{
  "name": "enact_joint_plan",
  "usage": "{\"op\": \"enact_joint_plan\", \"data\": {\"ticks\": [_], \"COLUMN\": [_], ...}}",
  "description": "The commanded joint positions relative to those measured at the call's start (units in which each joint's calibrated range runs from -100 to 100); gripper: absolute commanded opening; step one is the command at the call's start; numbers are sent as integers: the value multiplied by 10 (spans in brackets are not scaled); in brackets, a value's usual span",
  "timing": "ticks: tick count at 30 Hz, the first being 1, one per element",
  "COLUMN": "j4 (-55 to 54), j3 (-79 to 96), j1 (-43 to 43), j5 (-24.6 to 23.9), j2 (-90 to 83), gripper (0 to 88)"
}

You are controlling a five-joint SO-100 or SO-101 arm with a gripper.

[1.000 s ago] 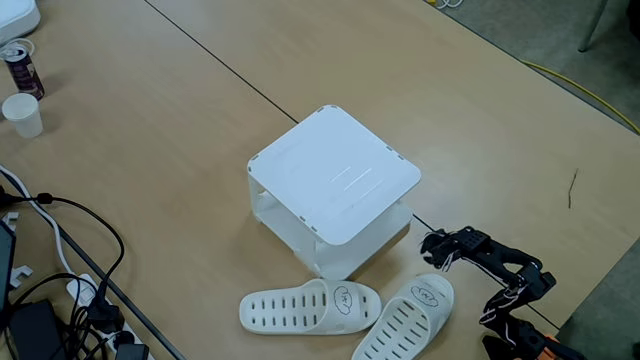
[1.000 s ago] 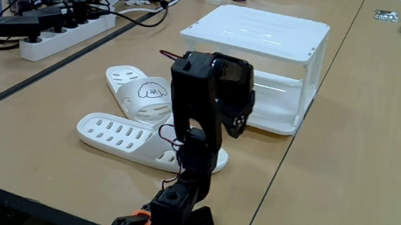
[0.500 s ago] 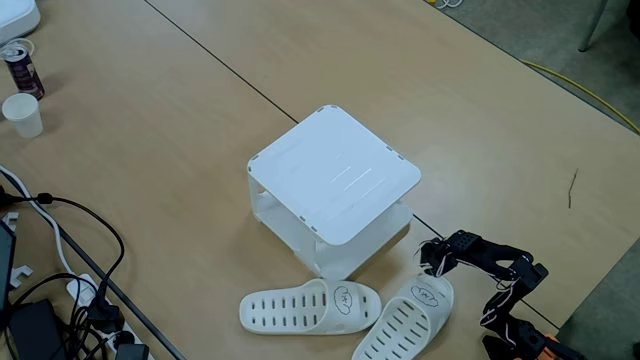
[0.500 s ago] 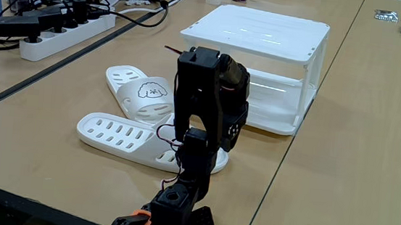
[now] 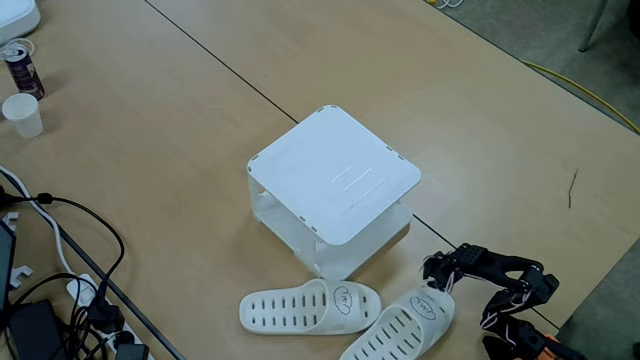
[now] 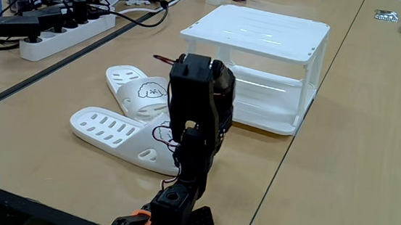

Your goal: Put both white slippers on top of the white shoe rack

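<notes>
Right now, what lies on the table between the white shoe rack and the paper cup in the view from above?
Nothing: in the fixed view from above, the stretch between the white shoe rack and the paper cup is bare wooden table.

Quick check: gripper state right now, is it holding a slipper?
gripper: at the toe end of the nearer white slipper; open, shut or gripping cannot be told.

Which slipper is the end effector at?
The right-hand slipper in the high fixed view; the end effector sits at its strap end. The other slipper lies apart, nearer the shoe rack's front.
</notes>
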Motion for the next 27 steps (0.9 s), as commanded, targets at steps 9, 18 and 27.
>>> {"op": "enact_joint_plan", "data": {"ticks": [9,18,27], "j4": [45,45,43], "j3": [80,73,46], "j1": [-160,-266,-301], "j5": [4,4,4], "j2": [-94,-99,-99], "gripper": [6,6,6]}}
